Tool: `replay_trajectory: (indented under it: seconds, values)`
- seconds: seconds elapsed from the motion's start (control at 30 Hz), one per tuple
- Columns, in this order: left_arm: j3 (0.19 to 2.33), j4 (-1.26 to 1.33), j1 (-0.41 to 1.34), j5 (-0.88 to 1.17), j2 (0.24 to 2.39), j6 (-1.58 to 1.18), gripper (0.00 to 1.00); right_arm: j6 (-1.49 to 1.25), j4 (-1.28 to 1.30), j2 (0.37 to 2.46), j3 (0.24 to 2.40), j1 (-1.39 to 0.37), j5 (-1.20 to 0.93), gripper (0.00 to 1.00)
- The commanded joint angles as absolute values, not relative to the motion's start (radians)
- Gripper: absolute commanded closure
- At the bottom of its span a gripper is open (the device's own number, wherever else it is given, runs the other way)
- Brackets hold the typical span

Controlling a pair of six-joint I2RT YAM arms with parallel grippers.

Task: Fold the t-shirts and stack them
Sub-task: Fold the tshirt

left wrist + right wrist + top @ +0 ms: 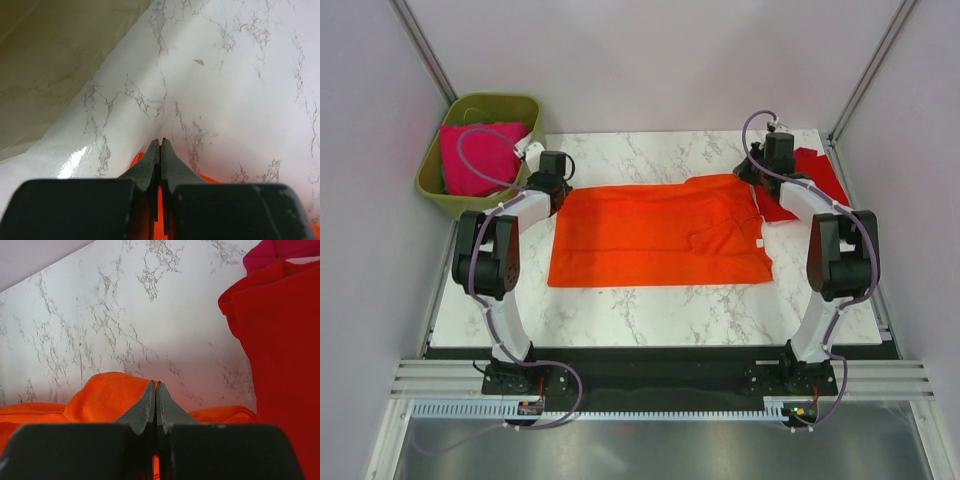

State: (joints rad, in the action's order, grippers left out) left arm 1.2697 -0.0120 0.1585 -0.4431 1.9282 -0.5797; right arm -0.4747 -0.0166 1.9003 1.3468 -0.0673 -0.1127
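Observation:
An orange t-shirt lies spread flat across the middle of the marble table. My left gripper sits at its far left corner, jaws shut, with orange cloth pinched between the tips of the left gripper. At the far right corner my right gripper is shut on the shirt's raised orange edge, the right gripper well above the table. A red t-shirt lies at the back right, also the red t-shirt in the right wrist view. A magenta t-shirt fills the bin.
An olive-green bin stands off the table's back left corner, its wall close to the left gripper. A strip of magenta cloth shows behind the red shirt. Grey walls enclose the table on three sides.

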Motion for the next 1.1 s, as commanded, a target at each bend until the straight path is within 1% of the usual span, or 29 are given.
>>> replay_trajectory:
  seconds: [0.0,0.47,0.7,0.87,1.07]
  values:
    - [1.238,0.069,0.169,-0.445,1.853,-0.558,0.98,-0.463,-0.052,1.826,1.307,-0.064,-0.11,0.98]
    - [1.154,0.094,0.204,-0.483,1.776,-0.514,0.98,-0.465,-0.032,1.71,1.198,-0.064,-0.078,0.97]
    - [1.077,0.098,0.207,-0.511,1.723,-0.54,0.98,-0.469,-0.028,1.657,1.131,-0.063,-0.058,0.97]
    - [1.045,0.097,0.206,-0.511,1.718,-0.568,0.98,-0.479,-0.049,1.654,1.071,-0.063,-0.058,0.96]
    - [1.02,0.089,0.199,-0.525,1.704,-0.598,0.98,-0.494,-0.081,1.602,0.985,-0.064,-0.061,0.96]
